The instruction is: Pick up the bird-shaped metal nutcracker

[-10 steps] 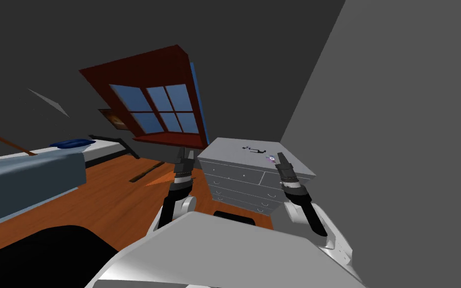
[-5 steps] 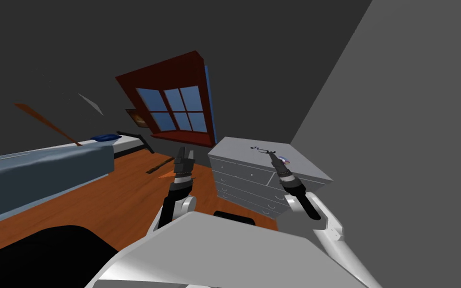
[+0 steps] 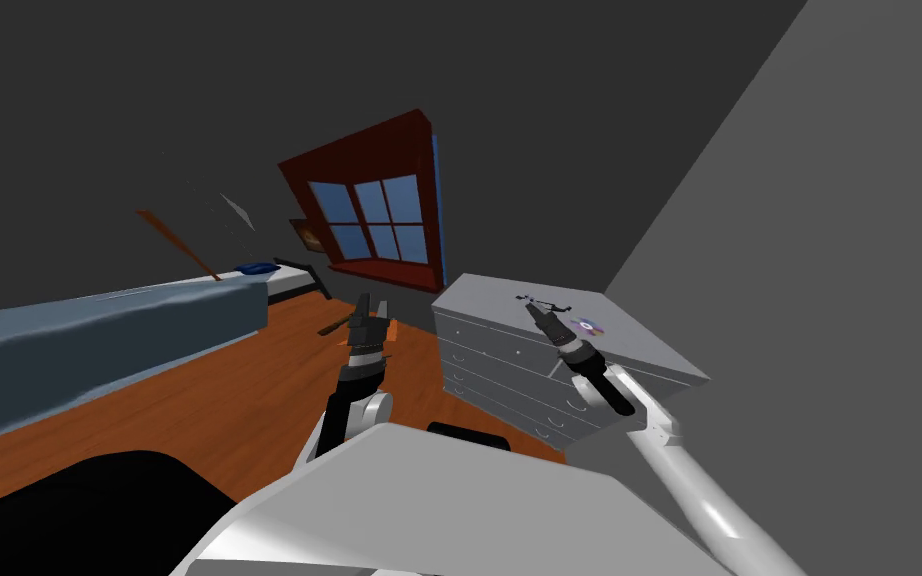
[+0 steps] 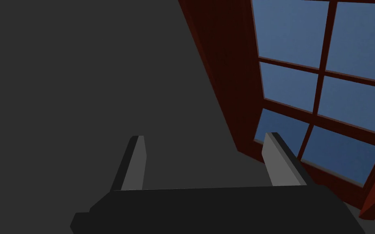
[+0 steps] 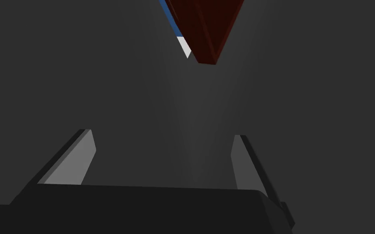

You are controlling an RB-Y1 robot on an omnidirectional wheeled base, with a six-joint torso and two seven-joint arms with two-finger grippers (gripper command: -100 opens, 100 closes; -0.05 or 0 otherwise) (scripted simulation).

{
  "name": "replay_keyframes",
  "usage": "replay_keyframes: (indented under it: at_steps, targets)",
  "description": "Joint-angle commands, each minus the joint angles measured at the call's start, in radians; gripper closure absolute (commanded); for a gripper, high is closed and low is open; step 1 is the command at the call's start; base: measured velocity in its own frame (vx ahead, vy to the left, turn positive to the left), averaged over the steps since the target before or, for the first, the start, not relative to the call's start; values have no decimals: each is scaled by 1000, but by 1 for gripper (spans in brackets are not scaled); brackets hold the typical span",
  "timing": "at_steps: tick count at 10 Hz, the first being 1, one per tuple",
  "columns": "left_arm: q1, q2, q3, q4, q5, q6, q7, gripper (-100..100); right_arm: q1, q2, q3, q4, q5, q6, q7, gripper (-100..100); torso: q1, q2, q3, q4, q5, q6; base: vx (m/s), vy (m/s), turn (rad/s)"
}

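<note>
The nutcracker (image 3: 546, 302), a small dark item, lay on the grey top of the dresser (image 3: 509, 355), toward its far side and well back from the front edge with the drawers. The right gripper (image 3: 532, 311) hung in front of the dresser with its tips still well short of the nutcracker, which lay directly ahead of them. Its 2 fingers stood wide apart and held nothing, as the right wrist view (image 5: 162, 135) confirmed. That view faced the dark wall (image 5: 101, 61), so the fingers were judged to point level over the top, not down at it; a downward tilt would be needed. The nutcracker's long axis appeared to run across the line of reach, though it was too small to be sure. The right arm was plainly the nearer. The left gripper (image 3: 370, 308) hung over the wood floor (image 3: 249, 400) beside the dresser, fingers apart and empty (image 4: 203, 137). A small purple disc (image 3: 587, 326) lay on the top well beyond the right wrist, and a grey side wall (image 3: 799, 300) closed in the dresser's right side, limiting room there.
</note>
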Motion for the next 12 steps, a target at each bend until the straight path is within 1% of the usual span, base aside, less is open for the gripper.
replay_keyframes:
  at_steps: [1, 2, 3, 4, 5, 6, 7, 8, 9, 10, 11, 12]
  targets:
    - [0, 0, 0, 0, 0, 0, 0, 0, -29, -28, 8, 32, 20, -13, 3, -100, 0, 0, 0, 0, 0, 0, -21, 39, 108]
    - [0, 0, 0, 0, 0, 0, 0, 0, -71, -68, 27, 76, 61, -37, 6, -100, -1, 0, 0, 0, 0, 1, -25, 58, 205]
    - [0, 0, 0, 0, 0, 0, 0, 0, -80, -78, 27, 84, 61, -37, 6, -100, 0, 0, 0, 0, 0, 0, -21, 48, 93]
    - [0, 0, 0, 0, 0, 0, 0, 0, -121, -119, 48, 126, 103, -63, 8, -100, 0, 0, 0, 0, 0, 1, -15, 52, 209]
    - [0, 0, 0, 0, 0, 0, 0, 0, -132, -127, 48, 138, 103, -63, 8, -100, 0, 0, 0, 0, 0, 0, -8, 40, 102]
    - [0, 0, 0, 0, 0, 0, 0, 0, -172, -167, 71, 179, 145, -92, 9, -100, -1, 0, 0, 0, 0, 1, -9, 58, 182]
    - [0, 0, 0, 0, 0, 0, 0, 0, -184, -177, 71, 193, 145, -92, 9, -100, 0, -1, 0, 0, 0, 0, -12, 42, 104]
    - [0, 0, 0, 0, 0, 0, 0, 0, -224, -217, 96, 231, 186, -123, 10, -100, -1, 0, 0, 0, 0, 1, -15, 39, 200]
    - [0, 0, 0, 0, 0, 0, 0, 0, -235, -226, 96, 248, 186, -123, 10, -100, -1, 0, 0, 0, 0, 0, -11, 24, 93]
    - [0, 0, 0, 0, 0, 0, 0, 0, -273, -262, 122, 286, 228, -157, 9, -100, -2, 0, 0, 0, 0, 1, -7, 26, 186]
    - [0, 0, 0, 0, 0, 0, 0, 0, -286, -274, 122, 303, 228, -157, 9, -100, -2, 0, 0, 0, 0, 1, -2, 21, 102]
    - [0, 0, 0, 0, 0, 0, 0, 0, -328, -312, 151, 345, 270, -193, 8, -100, -2, -1, 0, 0, 0, 2, 3, 27, 159]
